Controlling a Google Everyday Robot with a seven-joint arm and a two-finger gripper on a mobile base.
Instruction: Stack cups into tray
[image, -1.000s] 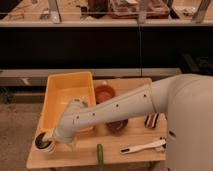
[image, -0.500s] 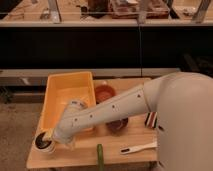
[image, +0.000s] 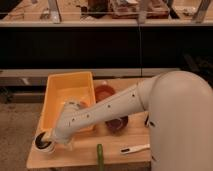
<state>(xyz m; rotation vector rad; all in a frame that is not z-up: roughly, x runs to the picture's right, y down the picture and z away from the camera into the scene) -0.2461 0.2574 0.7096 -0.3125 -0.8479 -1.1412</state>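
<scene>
The large yellow-orange rectangular plastic tray sits on a pale wooden bench. The white robot arm is dotted with dark spots. Its pale hand is near left, beside a shiny grey metal cup with a dark inside.

Grey metal cup upright just before yellow tray; gripper at it.

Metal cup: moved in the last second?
No. The metal cup still sits just off the tray's near-left corner, outside it; the gripper is at the cup's rim.
</scene>
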